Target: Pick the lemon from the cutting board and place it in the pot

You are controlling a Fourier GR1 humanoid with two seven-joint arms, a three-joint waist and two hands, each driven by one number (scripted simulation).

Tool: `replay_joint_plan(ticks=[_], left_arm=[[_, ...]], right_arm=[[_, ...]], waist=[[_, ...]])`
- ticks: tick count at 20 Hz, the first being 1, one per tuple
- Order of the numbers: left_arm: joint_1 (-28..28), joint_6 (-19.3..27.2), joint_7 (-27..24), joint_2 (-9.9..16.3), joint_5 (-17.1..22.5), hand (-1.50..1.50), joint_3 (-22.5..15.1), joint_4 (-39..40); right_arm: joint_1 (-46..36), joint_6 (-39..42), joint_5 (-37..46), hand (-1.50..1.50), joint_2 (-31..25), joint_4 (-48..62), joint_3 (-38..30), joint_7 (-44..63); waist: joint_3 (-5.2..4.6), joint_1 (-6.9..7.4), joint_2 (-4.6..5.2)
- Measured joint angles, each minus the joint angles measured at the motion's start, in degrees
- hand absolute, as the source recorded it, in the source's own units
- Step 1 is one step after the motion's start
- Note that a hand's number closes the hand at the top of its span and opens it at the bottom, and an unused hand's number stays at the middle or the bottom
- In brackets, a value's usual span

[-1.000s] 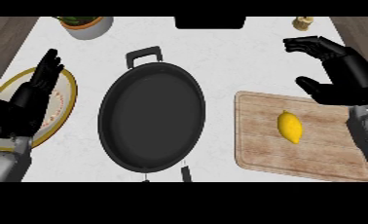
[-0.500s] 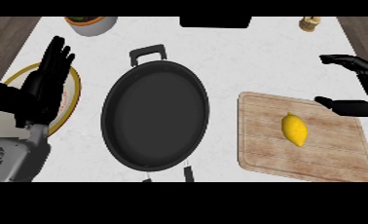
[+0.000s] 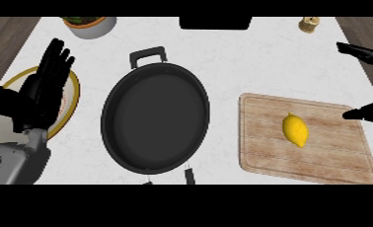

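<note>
**A:** White counter point(image 3: 241, 58), brown strips at both top corners. What changed against the earlier frames?

**B:** Right hand point(image 3: 355, 51) has slid out toward the right edge. A second ago the whole hand sat above the cutting board point(image 3: 320, 167); now only two dark tips show, one near the upper right, one just over the board's right rim. Neither touches the lemon point(image 3: 294, 130).

**A:** Fingers on that hand?

**B:** Can't tell. Too little of it is inside the view.

**A:** Left?

**B:** Left hand point(image 3: 45, 90) is at the left edge, fingers straight, pointing up, slightly fanned, holding nothing. It sits over the yellow-rimmed plate point(image 3: 73, 103) and hides much of it. Higher in the view than a second ago.

**A:** Lemon?

**B:** Same spot on the board, right of centre, lying flat. Long axis runs from upper left to lower right, close to vertical in the view. One pointed end aims up toward the far side of the counter, the other down and slightly right.

**A:** Pot?

**B:** Black pot point(image 3: 155, 116) in the middle, left of the board, a gap of bare counter between them. One handle at the top, one at the bottom edge. Nothing inside.

**A:** Anything else?

**B:** Bowl point(image 3: 91, 25) with something green in it at top left, dark box point(image 3: 215, 22) at top centre, small jar point(image 3: 310, 23) at top right.
</note>
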Motion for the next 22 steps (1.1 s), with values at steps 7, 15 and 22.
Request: replay_joint_plan(ticks=[7,15,22], left_arm=[[0.42,-0.25,0.07,-0.32,-0.39,0.00,0.70,0.52],[0.49,-0.56,0.92,-0.89,-1.37,0.00,2.08,0.00],[2.63,-1.76,1.83,-2.66,-3.67,0.00,3.35,-2.50]], right_arm=[[-2.39,4.40,9.43,-1.50,-4.19,-9.32,10.77,8.98],[-0.05,9.84,16.47,-1.50,-3.92,-20.78,17.28,19.79],[5.15,12.88,19.35,-1.50,-0.38,-28.23,14.96,26.22]], waist=[[-0.15,-0.56,-0.38],[-0.12,-1.23,-0.44],[-0.06,-1.12,-0.35]])
